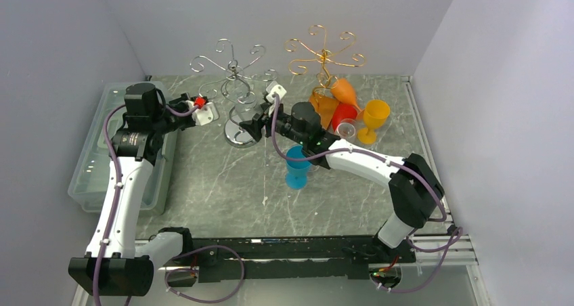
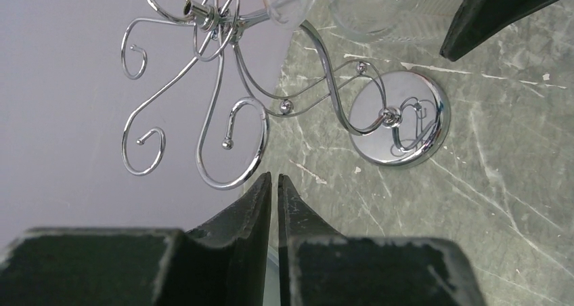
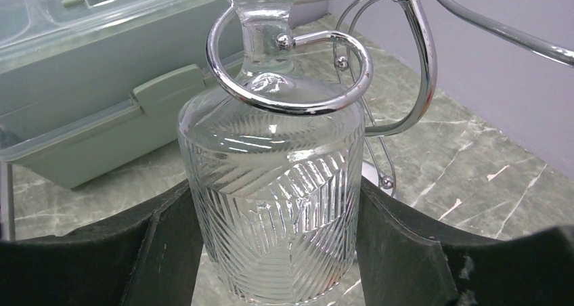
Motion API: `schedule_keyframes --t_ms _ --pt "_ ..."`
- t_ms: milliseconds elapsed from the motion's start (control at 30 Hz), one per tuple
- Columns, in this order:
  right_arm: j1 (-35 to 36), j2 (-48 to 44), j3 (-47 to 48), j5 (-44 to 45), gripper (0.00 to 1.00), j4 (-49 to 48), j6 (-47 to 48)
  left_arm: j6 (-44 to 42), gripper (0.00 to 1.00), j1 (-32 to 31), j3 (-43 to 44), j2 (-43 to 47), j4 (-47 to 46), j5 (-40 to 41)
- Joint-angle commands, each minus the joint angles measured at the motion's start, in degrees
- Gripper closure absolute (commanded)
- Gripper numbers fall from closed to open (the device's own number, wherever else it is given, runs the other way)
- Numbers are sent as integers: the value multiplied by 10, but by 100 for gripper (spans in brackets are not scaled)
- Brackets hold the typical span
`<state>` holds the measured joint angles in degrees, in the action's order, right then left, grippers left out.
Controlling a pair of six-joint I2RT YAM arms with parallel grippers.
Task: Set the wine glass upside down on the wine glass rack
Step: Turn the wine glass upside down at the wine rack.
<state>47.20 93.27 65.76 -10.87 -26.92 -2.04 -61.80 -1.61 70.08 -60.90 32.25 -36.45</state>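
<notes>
Right gripper (image 3: 279, 252) is clamping the clear cut-glass wine glass (image 3: 271, 198) by its bowl, with one black finger (image 3: 159, 248) pressing on each side, right at the silver wine glass rack (image 1: 237, 89). The glass is hanging inverted. Its foot is sitting above one curled hook (image 3: 291, 103) of the rack, its stem is passing through that hook, and its bowl is pointing down below it. So the long axis is running roughly upright, parallel to the rack's post. Left gripper (image 2: 274, 198) is hovering just beside the rack and facing its round base (image 2: 399, 120), jaws drawn almost together with nothing between them.

The glass is looking rigid, fairly light and brittle. Its surface is appearing slick, though the ribbed cuts are probably giving the pads some purchase. The wide bowl is seeming the safest place to hold, gently, since the thin stem is likely the weakest part. Any sideways pull against the hook is risking a snapped stem or a tipped rack
</notes>
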Motion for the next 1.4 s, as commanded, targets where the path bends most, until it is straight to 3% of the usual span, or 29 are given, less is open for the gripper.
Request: schedule_keyframes --t_ms 0,167,333,467,833,1233,1367 --pt "3 -32 -16 -22 100 -109 15 8 86 -2 18 2 -5 11" --pt "4 -12 0 -16 100 -112 34 12 83 -3 25 1 4 8" --pt "5 21 11 -19 100 -158 47 14 55 -3 37 -1 30 -6" --pt "4 43 18 -28 100 -184 57 15 50 -4 41 1 31 3" --pt "4 77 -19 -64 100 -327 72 32 52 -5 63 -12 31 -5" --pt "3 59 -69 -49 100 -371 59 38 74 -12 79 -46 18 -3" --pt "1 56 -80 -35 100 -385 46 32 78 -15 85 -56 25 1"
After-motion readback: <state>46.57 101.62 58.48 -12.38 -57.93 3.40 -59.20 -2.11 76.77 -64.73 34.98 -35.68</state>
